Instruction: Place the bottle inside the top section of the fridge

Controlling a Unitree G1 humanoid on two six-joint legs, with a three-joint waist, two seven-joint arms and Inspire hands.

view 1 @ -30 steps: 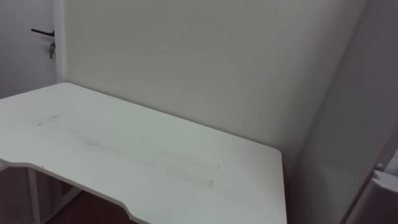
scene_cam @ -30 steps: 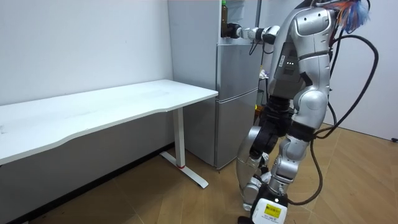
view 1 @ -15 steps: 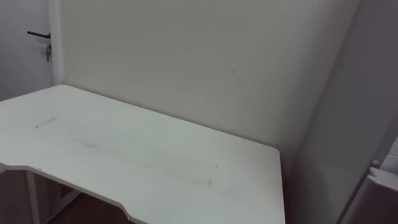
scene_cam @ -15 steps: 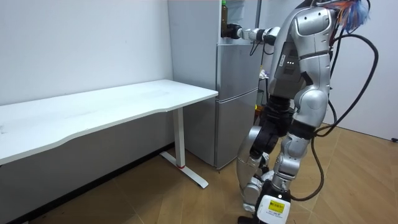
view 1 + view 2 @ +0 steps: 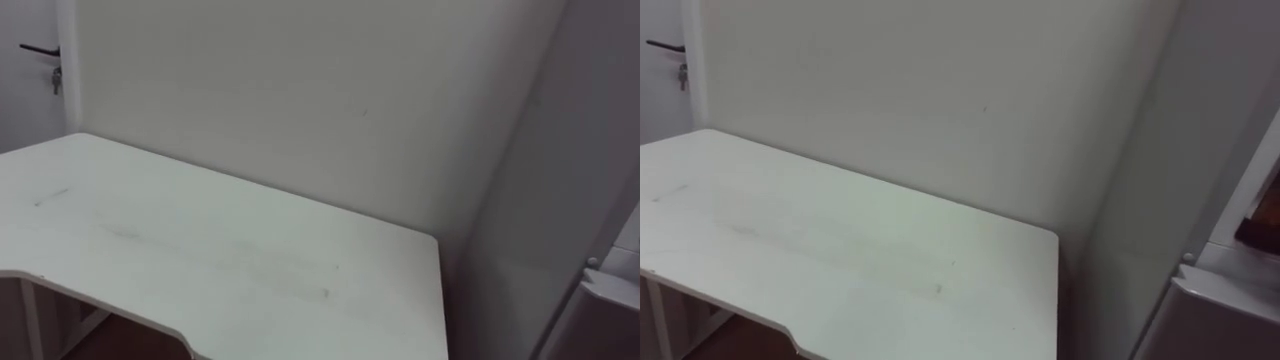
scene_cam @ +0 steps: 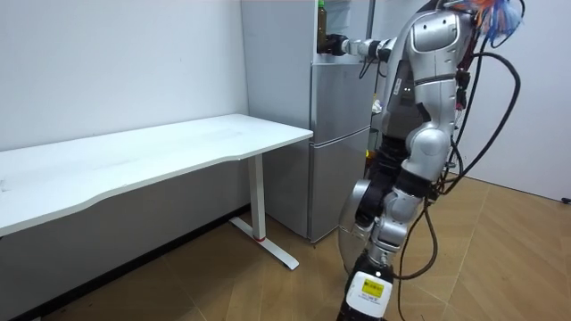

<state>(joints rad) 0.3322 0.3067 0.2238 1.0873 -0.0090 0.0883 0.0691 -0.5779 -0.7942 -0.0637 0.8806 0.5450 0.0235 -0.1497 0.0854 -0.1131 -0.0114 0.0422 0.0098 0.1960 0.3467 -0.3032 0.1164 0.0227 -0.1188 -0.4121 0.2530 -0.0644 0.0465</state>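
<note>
I cannot tell how the fingers stand on the raised hand [image 6: 335, 43], up at the front of the grey fridge [image 6: 339, 143]. The brown bottle [image 6: 319, 16] seems to stick up just above it. The white desk [image 5: 220, 260] stands beside the fridge.

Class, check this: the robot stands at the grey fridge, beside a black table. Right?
No: the table is white, not black, as the room view shows. The robot does stand at the grey fridge beside it.
</note>
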